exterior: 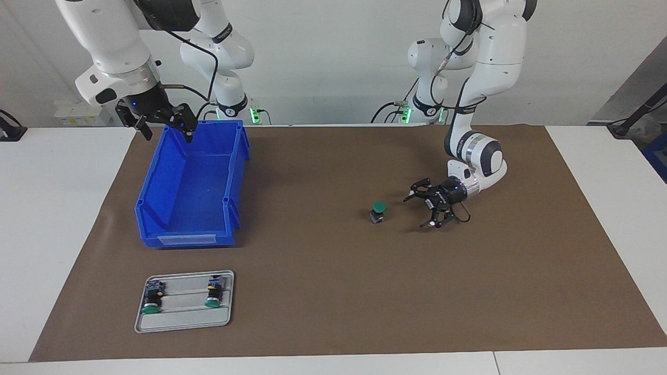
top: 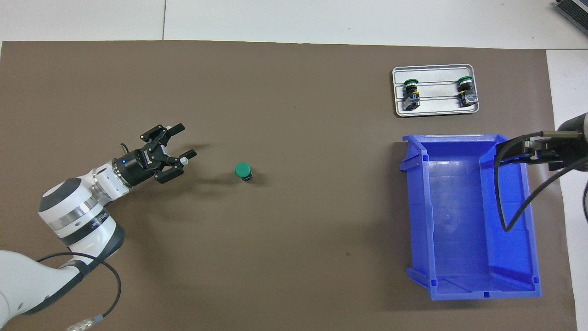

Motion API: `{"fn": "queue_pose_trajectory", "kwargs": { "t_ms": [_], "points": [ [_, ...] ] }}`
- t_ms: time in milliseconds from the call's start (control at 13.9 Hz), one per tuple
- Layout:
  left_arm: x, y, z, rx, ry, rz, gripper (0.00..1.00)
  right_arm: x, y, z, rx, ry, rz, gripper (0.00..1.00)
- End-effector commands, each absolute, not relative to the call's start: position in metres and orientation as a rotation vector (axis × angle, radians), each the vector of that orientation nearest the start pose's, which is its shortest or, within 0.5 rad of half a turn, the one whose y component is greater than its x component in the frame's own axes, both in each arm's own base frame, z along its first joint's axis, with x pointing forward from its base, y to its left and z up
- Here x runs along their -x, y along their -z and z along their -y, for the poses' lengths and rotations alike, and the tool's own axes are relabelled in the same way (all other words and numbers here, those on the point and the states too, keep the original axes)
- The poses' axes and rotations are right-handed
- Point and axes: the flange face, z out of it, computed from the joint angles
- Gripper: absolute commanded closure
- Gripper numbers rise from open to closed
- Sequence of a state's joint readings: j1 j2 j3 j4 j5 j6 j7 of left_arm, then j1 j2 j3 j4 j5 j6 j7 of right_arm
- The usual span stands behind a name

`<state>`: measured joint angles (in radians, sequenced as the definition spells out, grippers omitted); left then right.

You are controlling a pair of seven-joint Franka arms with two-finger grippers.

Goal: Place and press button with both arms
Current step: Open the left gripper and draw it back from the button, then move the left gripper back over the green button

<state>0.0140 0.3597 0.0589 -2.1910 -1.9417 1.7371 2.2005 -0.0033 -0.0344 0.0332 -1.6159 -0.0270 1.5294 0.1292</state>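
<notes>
Start from the button (exterior: 379, 210) standing upright, green cap up, on the brown surface (exterior: 333, 291). Your left gripper (exterior: 423, 209) sits low just beside it toward the left arm's end, fingers (top: 187, 155) spread wide, holding nothing, not touching it. Your right gripper (exterior: 168, 126) waits over the blue bin's (exterior: 156, 208) tray-side end, fingers apart and empty. Farther from the robots than the bin, a grey tray (exterior: 182, 324) holds two more buttons (exterior: 152, 302).

Three buttons (exterior: 379, 211), one blue bin (exterior: 193, 187), one tray (exterior: 185, 301), two arms (exterior: 477, 104)

glossy plastic bin (exterior: 193, 187); metal tray (exterior: 183, 323)
</notes>
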Motion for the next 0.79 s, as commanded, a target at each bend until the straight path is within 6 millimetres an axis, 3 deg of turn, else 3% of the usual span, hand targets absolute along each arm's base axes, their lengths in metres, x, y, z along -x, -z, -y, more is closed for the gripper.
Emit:
{"fn": "queue_pose_trajectory", "kwargs": {
  "t_ms": [0, 216, 360, 720],
  "points": [
    [-0.598, -0.308, 0.024, -1.567, -1.203, 0.498, 0.08, -0.533, -0.619, -0.014, 3.157, -0.07, -0.17, 0.0],
    [-0.638, -0.375, -0.002, -1.632, -1.013, 0.459, 0.08, -0.533, -0.62, -0.014, 3.157, -0.068, -0.168, 0.0],
    [-0.642, -0.398, -0.016, -1.68, -0.932, 0.45, 0.08, -0.533, -0.62, -0.015, 3.156, -0.068, -0.168, 0.0],
    [-0.647, -0.497, -0.001, -1.977, -0.595, 0.534, 0.08, -0.533, -0.619, -0.014, 3.156, -0.068, -0.17, 0.0]
  ]
}}
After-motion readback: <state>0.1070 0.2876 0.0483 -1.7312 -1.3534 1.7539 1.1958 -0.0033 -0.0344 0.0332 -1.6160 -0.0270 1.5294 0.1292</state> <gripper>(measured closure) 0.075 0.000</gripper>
